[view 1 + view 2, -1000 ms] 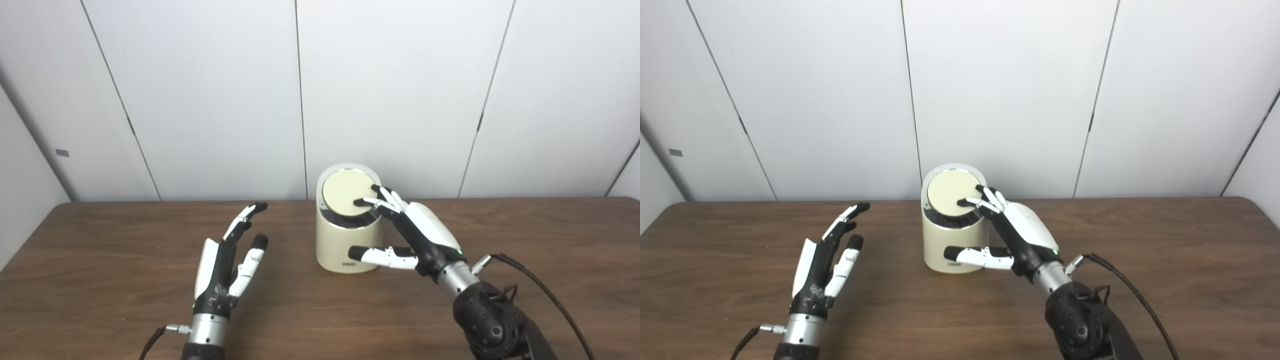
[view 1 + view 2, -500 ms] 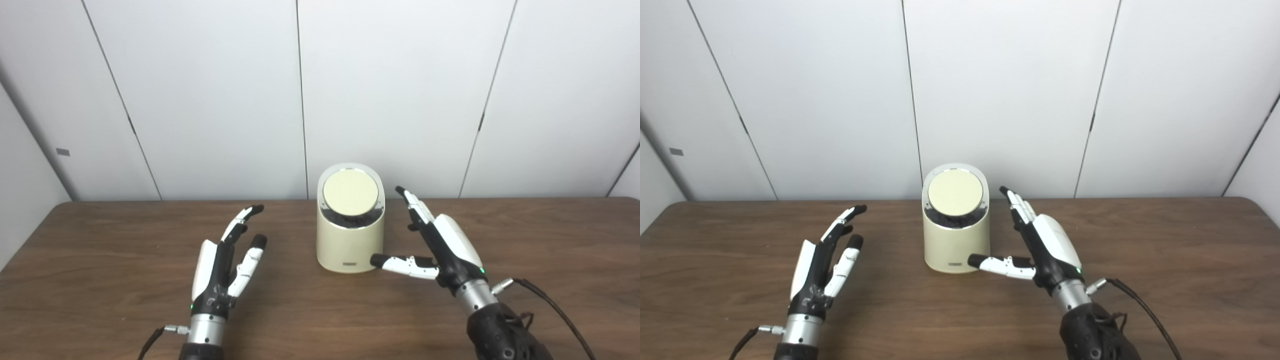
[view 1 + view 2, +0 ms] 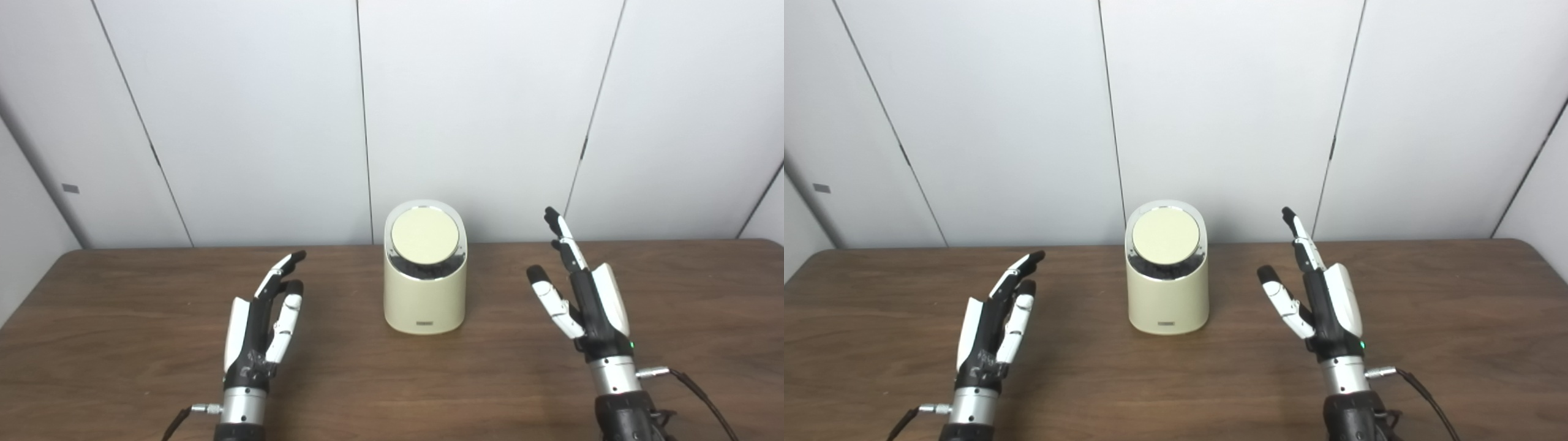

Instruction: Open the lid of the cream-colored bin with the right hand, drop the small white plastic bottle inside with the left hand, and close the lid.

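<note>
My table (image 3: 122, 343) is dark wood grain, set against a wall (image 3: 245, 122) of pale grey panels with thin dark seams. The bin (image 3: 424, 288) stands upright at the back middle, its lid (image 3: 425, 237) shut. My left hand (image 3: 260, 327) and right hand (image 3: 585, 300) flank it, well apart, fingers spread, holding nothing. The right eye view alone shows the table's right corner.

Both forearms are cut off by the bottom edge; the closed lid (image 3: 425, 234) hides the bin's (image 3: 424, 303) inside.
</note>
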You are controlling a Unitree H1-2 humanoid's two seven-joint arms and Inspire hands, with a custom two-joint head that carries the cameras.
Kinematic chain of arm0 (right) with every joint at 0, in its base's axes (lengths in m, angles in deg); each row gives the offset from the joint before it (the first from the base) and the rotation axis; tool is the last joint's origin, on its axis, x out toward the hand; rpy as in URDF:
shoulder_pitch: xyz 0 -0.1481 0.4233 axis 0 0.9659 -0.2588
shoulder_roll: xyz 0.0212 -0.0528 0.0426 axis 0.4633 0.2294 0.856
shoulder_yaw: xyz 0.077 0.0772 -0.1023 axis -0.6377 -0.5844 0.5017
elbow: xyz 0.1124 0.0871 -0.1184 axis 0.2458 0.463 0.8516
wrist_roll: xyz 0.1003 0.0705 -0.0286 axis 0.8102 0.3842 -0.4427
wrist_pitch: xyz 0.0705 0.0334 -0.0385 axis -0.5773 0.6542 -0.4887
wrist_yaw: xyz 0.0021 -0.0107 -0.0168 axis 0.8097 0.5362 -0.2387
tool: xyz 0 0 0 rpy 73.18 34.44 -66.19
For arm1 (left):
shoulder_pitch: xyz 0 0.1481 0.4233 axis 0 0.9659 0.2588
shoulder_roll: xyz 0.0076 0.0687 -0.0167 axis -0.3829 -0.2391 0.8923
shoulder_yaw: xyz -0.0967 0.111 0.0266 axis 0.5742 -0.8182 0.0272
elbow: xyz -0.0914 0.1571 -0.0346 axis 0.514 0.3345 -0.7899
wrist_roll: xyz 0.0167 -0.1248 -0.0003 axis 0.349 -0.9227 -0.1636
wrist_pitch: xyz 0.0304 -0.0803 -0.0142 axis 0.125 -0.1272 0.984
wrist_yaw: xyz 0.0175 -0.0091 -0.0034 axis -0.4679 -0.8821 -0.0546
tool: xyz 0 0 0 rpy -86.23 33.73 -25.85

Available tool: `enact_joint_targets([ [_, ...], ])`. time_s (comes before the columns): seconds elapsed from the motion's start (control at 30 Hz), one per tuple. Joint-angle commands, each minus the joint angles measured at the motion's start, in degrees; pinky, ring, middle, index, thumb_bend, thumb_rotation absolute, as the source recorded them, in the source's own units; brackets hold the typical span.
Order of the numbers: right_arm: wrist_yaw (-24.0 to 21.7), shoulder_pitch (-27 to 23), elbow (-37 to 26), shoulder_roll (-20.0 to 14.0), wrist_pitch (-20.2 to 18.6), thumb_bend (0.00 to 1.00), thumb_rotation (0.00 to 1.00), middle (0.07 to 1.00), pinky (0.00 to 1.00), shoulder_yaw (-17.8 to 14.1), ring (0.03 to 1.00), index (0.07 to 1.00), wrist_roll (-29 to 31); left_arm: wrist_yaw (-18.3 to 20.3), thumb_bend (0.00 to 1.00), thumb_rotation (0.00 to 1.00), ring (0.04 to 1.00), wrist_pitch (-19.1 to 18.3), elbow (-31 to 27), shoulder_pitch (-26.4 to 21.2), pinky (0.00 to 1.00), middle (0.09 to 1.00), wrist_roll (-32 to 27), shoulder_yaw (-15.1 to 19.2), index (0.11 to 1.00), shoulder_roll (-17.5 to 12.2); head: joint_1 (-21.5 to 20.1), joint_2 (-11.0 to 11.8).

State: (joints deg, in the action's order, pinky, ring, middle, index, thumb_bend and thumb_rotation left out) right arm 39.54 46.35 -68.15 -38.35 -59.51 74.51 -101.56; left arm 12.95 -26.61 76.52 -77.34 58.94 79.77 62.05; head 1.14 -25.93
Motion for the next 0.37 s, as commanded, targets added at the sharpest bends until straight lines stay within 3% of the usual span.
enact_joint_targets([
  [0.0, -0.04, -1.31, -2.33, 0.09, 0.09, 0.25, 1.00, 0.918, 0.83, -0.87, 0.910, 0.890, 1.20, -0.04, 0.28, 0.96, 0.879, 1.79, -2.71, -1.05, 0.81, 0.881, -0.69, 0.20, 0.859, -0.38, 0.27, 0.05],
  [0.13, -1.54, -1.09, -2.64, 0.01, -1.00, 0.23, 1.00, 0.887, 0.80, -2.05, 0.883, 0.865, 3.84, 2.44, 0.27, 0.93, 0.890, 1.75, -4.16, -0.67, 0.84, 0.887, -4.30, 0.15, 0.863, -1.19, 0.74, -0.25],
  [0.33, -3.73, -0.67, -2.86, -0.33, -1.71, 0.19, 0.86, 0.869, 0.77, -3.33, 0.867, 0.850, 7.53, 4.72, 0.27, 0.88, 0.899, 0.66, -6.34, -0.05, 0.86, 0.895, -7.87, 1.02, 0.862, -1.99, 0.91, -0.36],
])
